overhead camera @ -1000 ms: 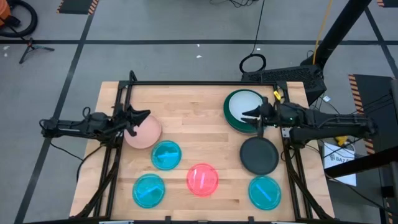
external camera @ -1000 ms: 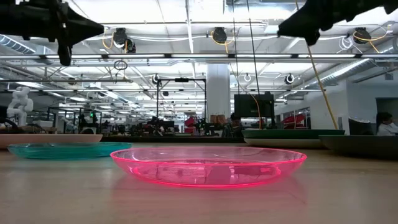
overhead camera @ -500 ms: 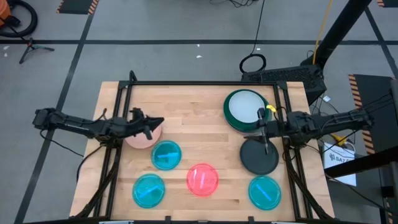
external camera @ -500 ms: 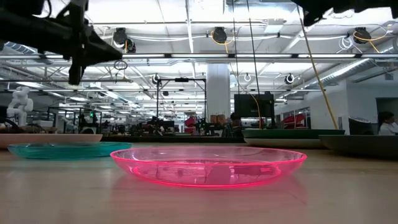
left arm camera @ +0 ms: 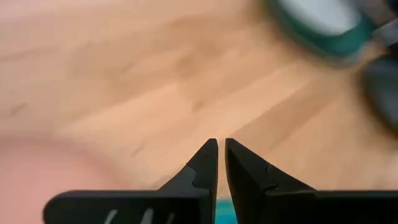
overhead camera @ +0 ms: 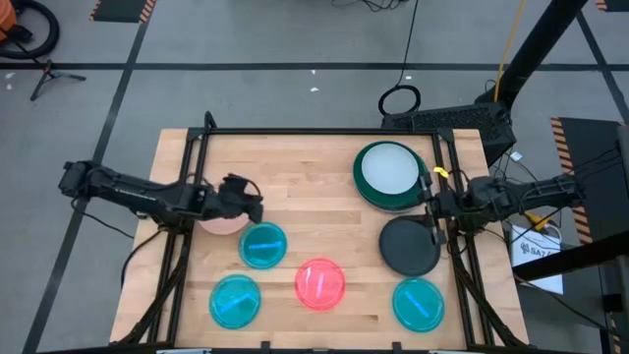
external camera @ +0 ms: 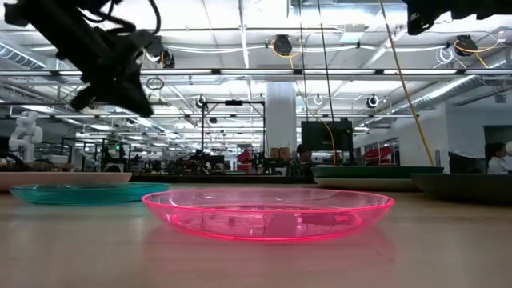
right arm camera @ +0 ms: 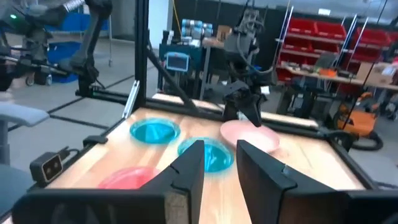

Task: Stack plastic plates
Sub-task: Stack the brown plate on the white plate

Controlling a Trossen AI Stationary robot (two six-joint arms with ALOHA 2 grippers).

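Note:
Several plastic plates lie flat on the wooden table. A pale blue-white plate (overhead camera: 389, 167) sits in a dark green one (overhead camera: 362, 182) at the far right, with a black plate (overhead camera: 409, 247) nearer. A red-pink plate (overhead camera: 319, 283) and three cyan plates (overhead camera: 262, 245) (overhead camera: 236, 300) (overhead camera: 418, 303) lie toward the near edge. My left gripper (overhead camera: 256, 204) hangs shut, slanting down, above the right rim of the peach-pink plate (overhead camera: 221, 222). My right gripper (right arm camera: 220, 155) stands open and level by the table's right edge, between the green and black plates, holding nothing.
A black frame (overhead camera: 314, 131) runs along the table's far edge and down both sides. Bare wood (overhead camera: 310, 187) lies between the peach-pink plate and the green one. In the low view the red-pink plate (external camera: 268, 212) is nearest, with both grippers high above the table.
My left gripper has moved toward the table's right, across the peach-pink plate, and has tipped from level to slanting down. My right gripper has drawn back toward the table's right edge, off the dark green plate. No plate has moved.

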